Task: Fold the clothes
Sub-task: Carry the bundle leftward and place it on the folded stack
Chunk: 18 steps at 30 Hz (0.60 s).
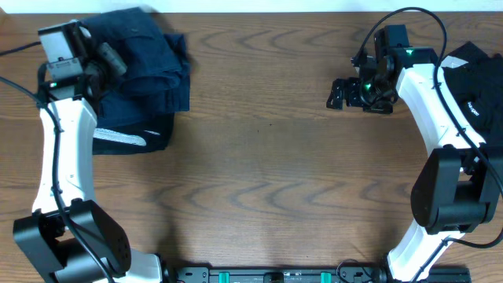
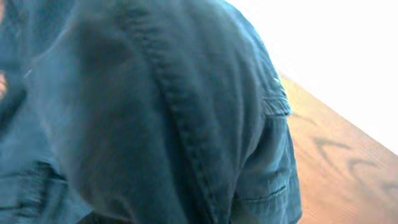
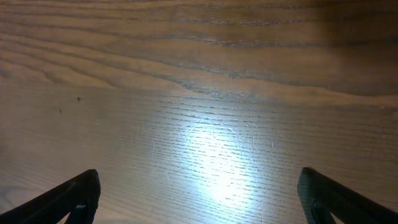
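Observation:
The clothes lie in two places. A crumpled navy-blue garment (image 1: 153, 63) sits at the table's back left, on top of a black garment with white marks (image 1: 130, 140). Another black garment (image 1: 481, 79) lies at the right edge, under my right arm. My left gripper (image 1: 110, 58) is against the navy garment's left side. Navy cloth with a stitched seam (image 2: 180, 124) fills the left wrist view and hides the fingers. My right gripper (image 1: 339, 94) is open and empty just above bare wood, with both fingertips wide apart in the right wrist view (image 3: 199, 199).
The wooden table (image 1: 267, 173) stretches between the two arms. Its back edge meets a white surface (image 2: 348, 56) just beyond the navy garment. The arm bases stand at the front left and front right.

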Available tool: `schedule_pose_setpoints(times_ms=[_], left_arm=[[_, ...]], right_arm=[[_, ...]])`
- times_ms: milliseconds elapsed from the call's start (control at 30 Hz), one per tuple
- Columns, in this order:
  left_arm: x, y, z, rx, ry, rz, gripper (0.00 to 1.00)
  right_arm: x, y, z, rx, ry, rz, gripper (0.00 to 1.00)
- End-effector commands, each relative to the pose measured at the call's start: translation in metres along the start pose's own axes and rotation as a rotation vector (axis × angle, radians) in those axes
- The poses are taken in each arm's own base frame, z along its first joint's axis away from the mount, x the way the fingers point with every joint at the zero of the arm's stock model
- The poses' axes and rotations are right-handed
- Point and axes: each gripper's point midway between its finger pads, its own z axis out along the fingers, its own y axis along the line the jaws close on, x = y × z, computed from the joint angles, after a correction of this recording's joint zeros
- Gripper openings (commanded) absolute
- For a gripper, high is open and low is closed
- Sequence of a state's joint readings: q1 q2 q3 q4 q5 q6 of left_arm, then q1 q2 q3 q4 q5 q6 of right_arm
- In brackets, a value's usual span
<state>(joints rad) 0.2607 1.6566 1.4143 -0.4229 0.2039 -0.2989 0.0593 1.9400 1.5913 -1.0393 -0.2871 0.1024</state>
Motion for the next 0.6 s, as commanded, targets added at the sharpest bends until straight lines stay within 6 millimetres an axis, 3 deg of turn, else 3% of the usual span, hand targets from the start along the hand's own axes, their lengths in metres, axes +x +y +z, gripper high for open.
schedule_pose_setpoints(times_ms=[0,267,567], left_arm=[[-0.022,-0.013,-0.02,0.038,-0.064,0.19,0.06],[-0.002,0.002,0.002,0.008,0.026,0.418,0.06],[-0.003,0.04,0.014,-0.11,0.06,0.511,0.06]], right_arm=[[-0.002,-0.002,-0.002,0.003,-0.006,0.01,0.99],[-0.002,-0.002,-0.002,0.003,-0.006,0.01,0.99],[-0.002,-0.002,-0.002,0.003,-0.006,0.01,0.99]])
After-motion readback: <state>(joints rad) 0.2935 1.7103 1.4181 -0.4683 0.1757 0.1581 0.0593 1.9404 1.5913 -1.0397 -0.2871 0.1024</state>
